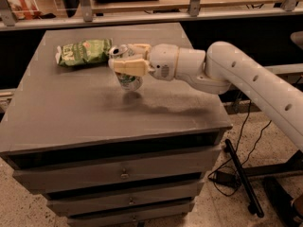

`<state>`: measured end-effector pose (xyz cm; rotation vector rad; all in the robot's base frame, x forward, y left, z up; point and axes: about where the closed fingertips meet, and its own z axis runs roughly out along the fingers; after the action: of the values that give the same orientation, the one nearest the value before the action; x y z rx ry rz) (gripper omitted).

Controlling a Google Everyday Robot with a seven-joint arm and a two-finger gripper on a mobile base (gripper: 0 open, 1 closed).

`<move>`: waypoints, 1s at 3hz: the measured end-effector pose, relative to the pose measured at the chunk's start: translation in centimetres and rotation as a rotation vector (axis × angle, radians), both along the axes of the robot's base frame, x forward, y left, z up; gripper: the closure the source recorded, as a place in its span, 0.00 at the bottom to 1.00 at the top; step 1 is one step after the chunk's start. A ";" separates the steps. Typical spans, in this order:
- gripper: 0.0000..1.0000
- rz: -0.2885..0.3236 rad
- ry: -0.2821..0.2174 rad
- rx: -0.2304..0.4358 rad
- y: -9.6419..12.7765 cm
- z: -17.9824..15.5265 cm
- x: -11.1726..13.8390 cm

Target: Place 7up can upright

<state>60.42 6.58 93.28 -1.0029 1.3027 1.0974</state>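
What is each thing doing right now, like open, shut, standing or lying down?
gripper: above the middle of the table, shut on the can.
can: held, nearly upright, shiny top up.
snack bag: lying flat at the table's back left.
drawers: shut.
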 end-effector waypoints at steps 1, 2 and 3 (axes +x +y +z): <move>1.00 0.011 0.008 0.051 0.0 -0.8 0.3; 1.00 0.009 0.009 0.077 -0.6 -1.5 0.7; 0.78 -0.001 0.011 0.091 -1.5 -2.0 1.2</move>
<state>61.66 5.13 91.28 -0.9300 1.2509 1.1526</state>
